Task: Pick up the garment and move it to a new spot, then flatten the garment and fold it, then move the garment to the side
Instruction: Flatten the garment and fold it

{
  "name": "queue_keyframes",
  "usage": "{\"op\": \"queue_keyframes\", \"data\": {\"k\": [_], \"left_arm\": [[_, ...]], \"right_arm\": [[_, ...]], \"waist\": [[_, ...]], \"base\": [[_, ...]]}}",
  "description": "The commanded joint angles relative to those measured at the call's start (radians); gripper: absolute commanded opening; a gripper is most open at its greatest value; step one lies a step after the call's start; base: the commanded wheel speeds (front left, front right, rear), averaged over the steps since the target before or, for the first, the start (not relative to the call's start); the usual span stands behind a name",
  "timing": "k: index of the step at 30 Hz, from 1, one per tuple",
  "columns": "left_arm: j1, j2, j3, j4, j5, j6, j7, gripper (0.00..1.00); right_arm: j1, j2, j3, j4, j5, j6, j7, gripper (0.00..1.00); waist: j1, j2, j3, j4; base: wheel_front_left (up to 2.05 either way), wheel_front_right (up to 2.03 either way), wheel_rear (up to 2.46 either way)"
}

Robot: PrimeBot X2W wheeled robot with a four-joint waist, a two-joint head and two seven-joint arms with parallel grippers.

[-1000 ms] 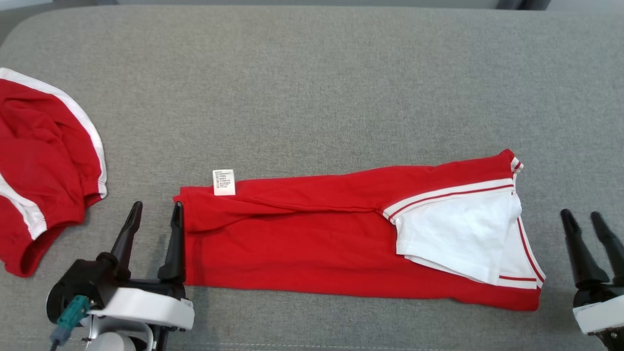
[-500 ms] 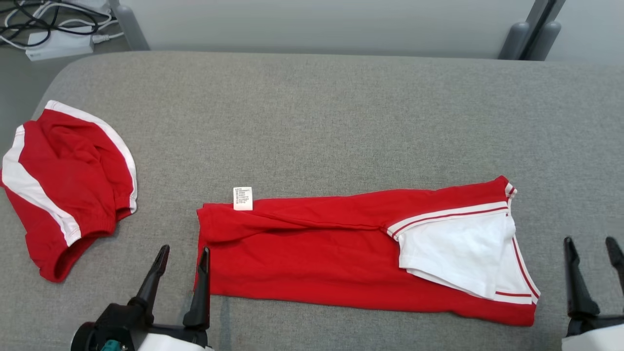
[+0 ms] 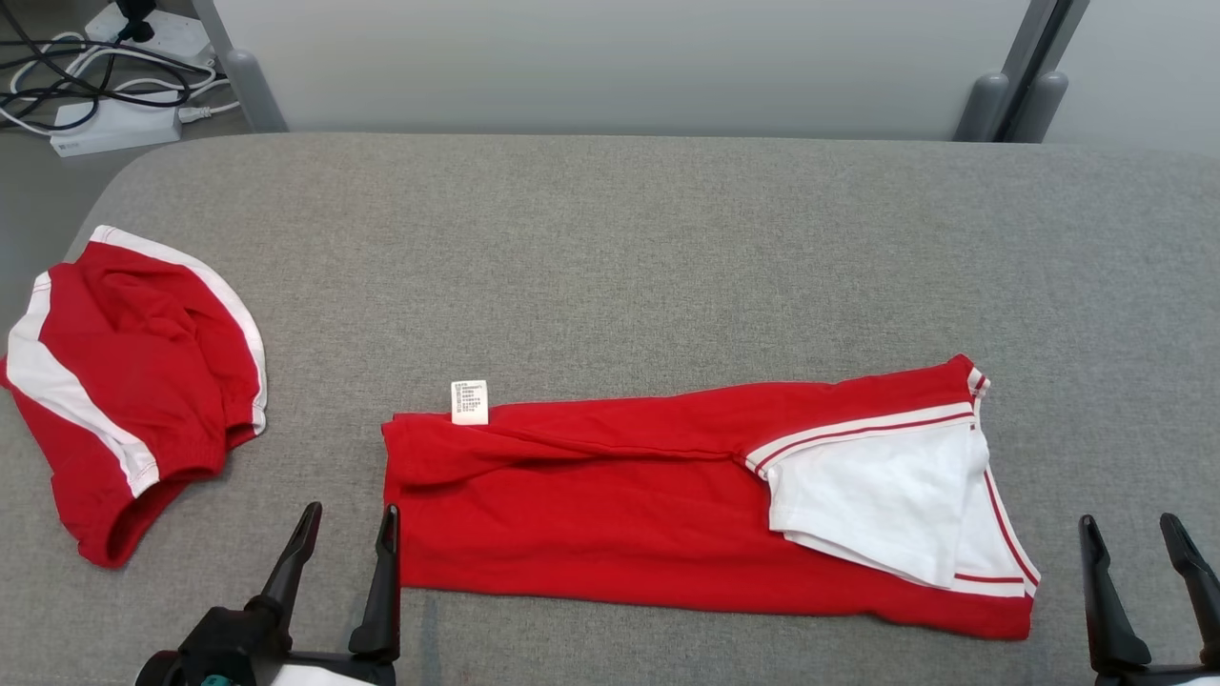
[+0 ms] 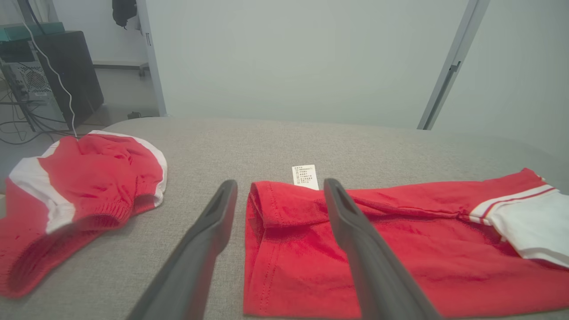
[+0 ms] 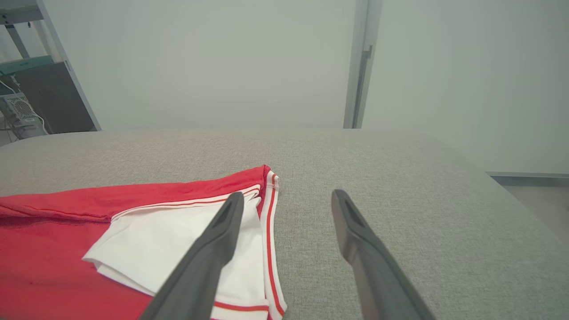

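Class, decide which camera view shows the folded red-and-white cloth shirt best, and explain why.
The head view: the folded red-and-white cloth shirt lies whole on the grey fabric surface. The left wrist view shows its red hem end and small white label; the right wrist view, its white sleeve end.

L tool (image 3: pixel 351 512), R tool (image 3: pixel 1128 521): blk, tapered

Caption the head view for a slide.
Folded red garment on grey surface, flanked by open left gripper and open right gripper.
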Motion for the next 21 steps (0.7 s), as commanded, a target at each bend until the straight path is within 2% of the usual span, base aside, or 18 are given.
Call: {"op": "queue_keyframes", "data": {"k": [1, 10, 21], "left_arm": [[-0.017, 0.015, 0.041, -0.022, 0.008, -0.006, -0.008, 1.0], [-0.045, 0.007, 0.044, -0.027, 0.021, -0.014, -0.009, 1.0], [-0.127, -0.043, 0.029, -0.019, 0.045, -0.053, -0.009, 1.0]], "right_arm": [[-0.01, -0.022, 0.017, -0.02, -0.001, 0.0, -0.01, 1.0], [-0.039, -0.04, 0.023, 0.015, 0.013, 0.0, -0.01, 1.0], [-0.231, -0.142, 0.153, 0.28, 0.115, 0.0, -0.01, 1.0]], "waist": [[0.0, 0.0, 0.002, 0.0], [0.0, 0.0, 0.031, 0.02], [0.0, 0.0, 0.109, 0.107]], "base": [[0.0, 0.0, 0.0], [0.0, 0.0, 0.0], [0.0, 0.0, 0.0]]}}
